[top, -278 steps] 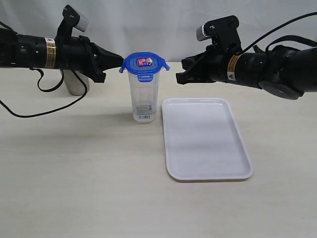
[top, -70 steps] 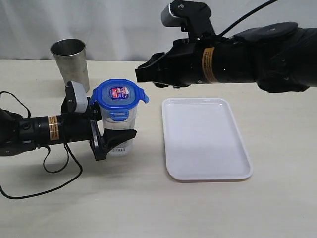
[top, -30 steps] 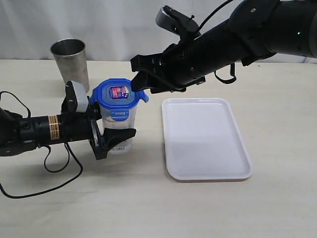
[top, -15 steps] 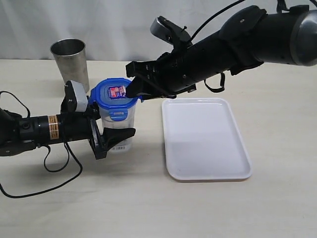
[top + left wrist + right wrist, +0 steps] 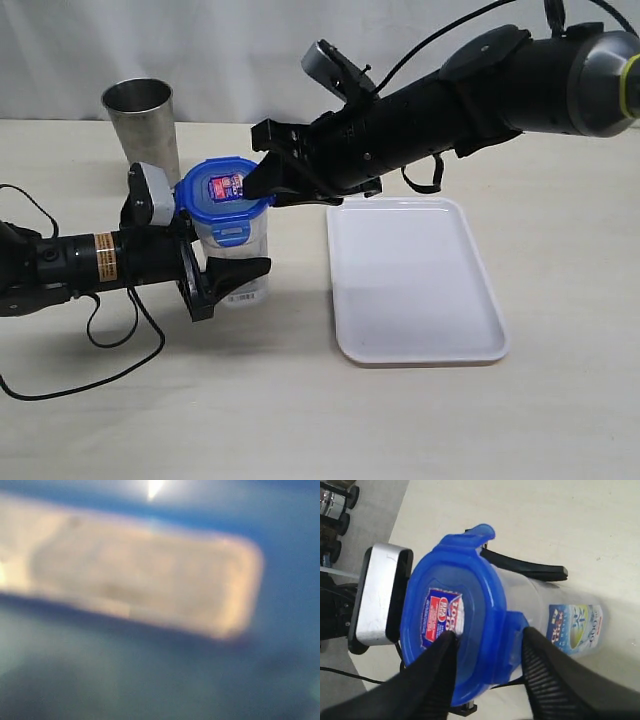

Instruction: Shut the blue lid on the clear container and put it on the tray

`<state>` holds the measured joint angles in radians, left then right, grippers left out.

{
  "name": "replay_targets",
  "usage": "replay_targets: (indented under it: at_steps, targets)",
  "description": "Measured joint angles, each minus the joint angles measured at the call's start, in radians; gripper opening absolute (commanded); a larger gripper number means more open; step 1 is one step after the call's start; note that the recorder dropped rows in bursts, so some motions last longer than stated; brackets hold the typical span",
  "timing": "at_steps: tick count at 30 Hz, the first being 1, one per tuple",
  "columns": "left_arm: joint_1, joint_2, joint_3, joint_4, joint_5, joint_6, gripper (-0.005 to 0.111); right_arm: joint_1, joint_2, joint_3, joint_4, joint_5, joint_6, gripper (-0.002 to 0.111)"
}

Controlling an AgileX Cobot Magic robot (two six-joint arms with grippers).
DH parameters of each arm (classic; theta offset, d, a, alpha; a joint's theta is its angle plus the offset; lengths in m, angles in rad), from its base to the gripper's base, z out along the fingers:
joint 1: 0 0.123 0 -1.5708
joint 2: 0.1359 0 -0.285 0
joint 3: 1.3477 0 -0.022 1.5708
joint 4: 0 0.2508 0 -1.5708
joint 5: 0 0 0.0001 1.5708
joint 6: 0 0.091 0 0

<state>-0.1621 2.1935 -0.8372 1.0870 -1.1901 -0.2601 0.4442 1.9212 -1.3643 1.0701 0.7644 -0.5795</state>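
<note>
Tally — one blue lid point(image 5: 225, 188), one clear container point(image 5: 250, 236) (under it), one tray point(image 5: 420, 300).

- Exterior view faces the tabletop point(image 5: 300, 420) frontally, from slightly above
- Left wrist view sits too close: only blue blur
- Right wrist view looks closely down on the blue lid point(image 5: 470, 595), shared with the exterior view

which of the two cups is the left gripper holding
The clear container with the blue lid; the left gripper clamps its lower body. The steel cup stands apart behind it, lidless and untouched.
</note>
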Motion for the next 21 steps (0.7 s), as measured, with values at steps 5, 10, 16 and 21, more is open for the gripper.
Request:
replay_targets:
  at_steps: [5, 10, 16, 21]
  targets:
    - [0.000, 0.000, 0.000, 0.008, -0.004, 0.004, 0.000, 0.009, -0.030, 0.006, -0.097, -0.016, -0.030, 0.059]
    - [-0.001, 0.000, 0.000, 0.008, -0.004, 0.002, 0.000, 0.011, -0.078, 0.011, -0.209, -0.064, -0.026, 0.059]
    - [-0.001, 0.000, 0.000, 0.008, -0.004, -0.015, 0.000, 0.011, -0.167, 0.014, -0.256, -0.091, -0.067, 0.062]
    - [-0.001, 0.000, 0.000, 0.008, -0.004, -0.019, 0.000, 0.023, -0.256, 0.014, -0.263, -0.081, -0.224, 0.047]
